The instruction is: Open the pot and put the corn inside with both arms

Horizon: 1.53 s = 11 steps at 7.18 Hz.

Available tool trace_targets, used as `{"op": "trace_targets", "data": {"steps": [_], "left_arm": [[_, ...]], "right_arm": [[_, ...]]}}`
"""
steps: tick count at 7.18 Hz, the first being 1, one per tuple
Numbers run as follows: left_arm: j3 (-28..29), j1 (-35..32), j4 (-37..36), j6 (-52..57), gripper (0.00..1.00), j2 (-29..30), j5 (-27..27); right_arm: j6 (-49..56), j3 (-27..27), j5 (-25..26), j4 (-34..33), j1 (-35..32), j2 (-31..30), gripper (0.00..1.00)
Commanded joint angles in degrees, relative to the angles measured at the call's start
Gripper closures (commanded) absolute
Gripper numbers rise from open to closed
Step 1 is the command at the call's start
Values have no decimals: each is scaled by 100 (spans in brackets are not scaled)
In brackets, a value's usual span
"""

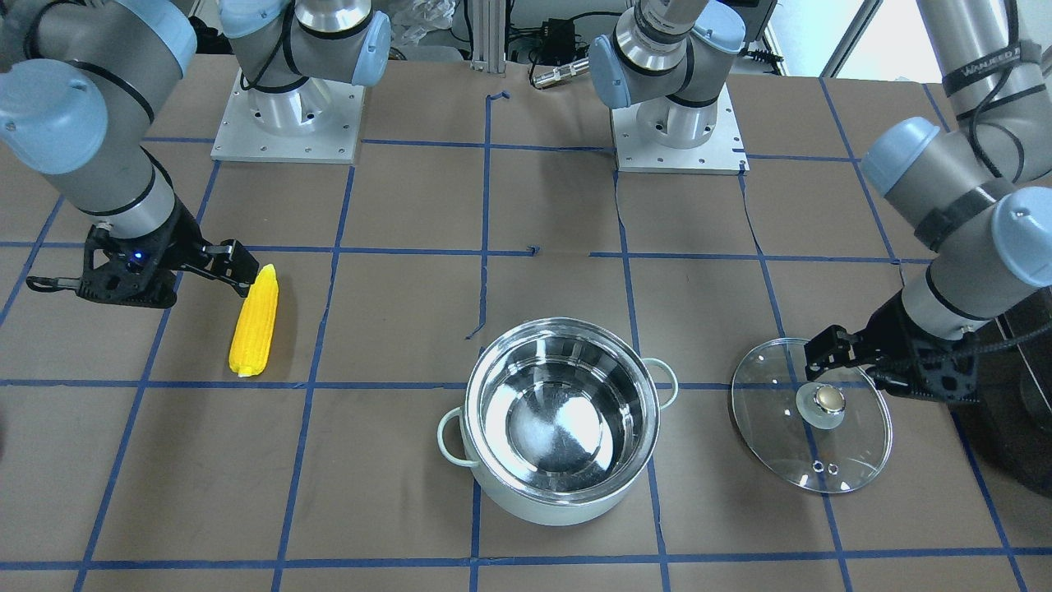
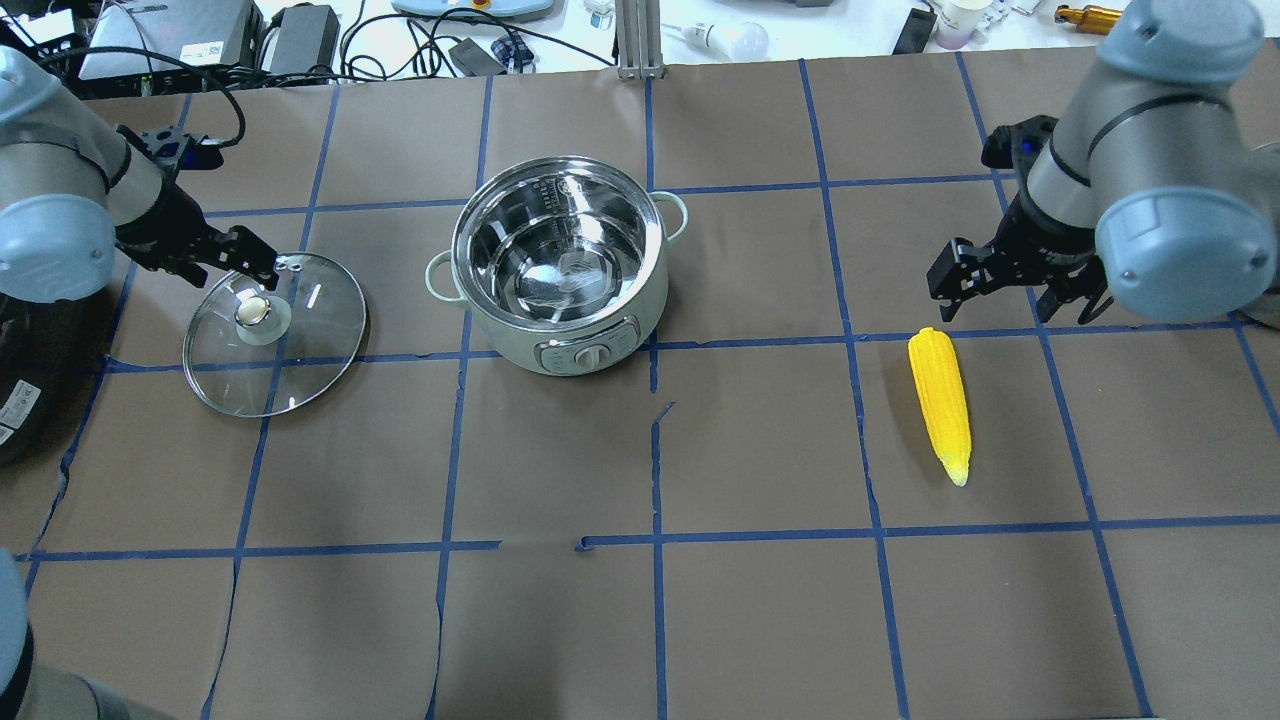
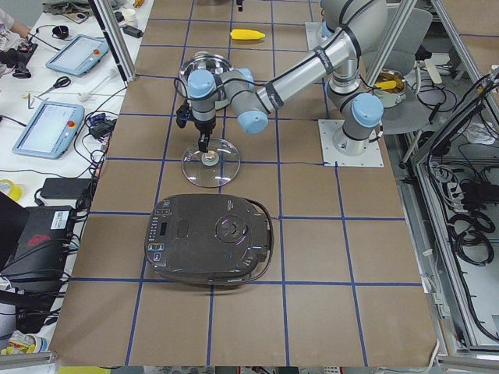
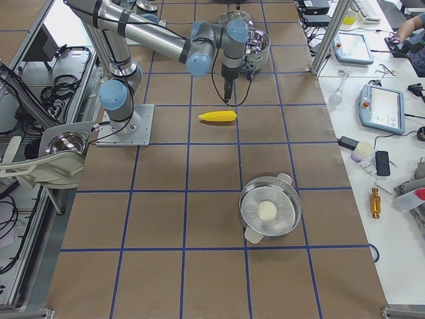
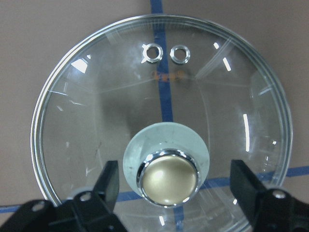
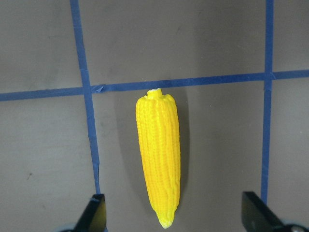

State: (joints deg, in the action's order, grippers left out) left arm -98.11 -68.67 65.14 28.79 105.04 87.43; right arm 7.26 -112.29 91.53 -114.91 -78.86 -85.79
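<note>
The pot (image 2: 500, 325) stands open. Left of it, the left tool (image 5: 174, 169) hangs spread over the lid (image 2: 310, 340); right of it, the right tool (image 6: 174, 200) hangs spread above the corn (image 2: 940, 400).

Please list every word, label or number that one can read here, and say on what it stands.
"WANEED", last letters uncertain: black strap on the grey left arm.
Control panel of the round pale mint-green pot: marks too small.
White label on the glossy black appliance: blurred.
</note>
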Motion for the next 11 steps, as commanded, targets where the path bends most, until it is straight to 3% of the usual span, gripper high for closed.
{"op": "trace_targets", "data": {"steps": [1,2,3,4,5,6,7,8,9,11], "left_arm": [[1033,-976,2123,-737,0,-1069,299],[1518,-1426,2699,-1709,0,-1247,266],[1680,-1882,3097,-2606,0,-1431,222],[1708,-2035,3136,-2720,0,-1668,204],[1525,-2106,3101,-2999,0,-1645,239],[1410,-2115,2674,-3002,0,-1644,283],[1400,-2107,1965,-3002,0,-1557,239],[1392,-2107,1889,-3002,0,-1539,265],[1365,-2107,1897,-3002,0,-1548,239],[1287,-2107,1967,-3002,0,-1644,239]], "right_arm": [[12,-1202,-12,-1895,11,220,0],[21,-1494,-4,-2556,11,325,0],[21,-1541,-3,-2606,11,483,3],[12,-1559,-21,-2606,11,589,5],[12,-1559,-21,-2641,11,616,16],[30,-1559,-12,-2650,11,660,24],[99,-1567,-21,-2650,11,678,39],[109,-1568,-21,-2650,11,678,42],[161,-1568,-12,-2650,11,695,50],[267,-1533,23,-2650,11,687,75]]}}
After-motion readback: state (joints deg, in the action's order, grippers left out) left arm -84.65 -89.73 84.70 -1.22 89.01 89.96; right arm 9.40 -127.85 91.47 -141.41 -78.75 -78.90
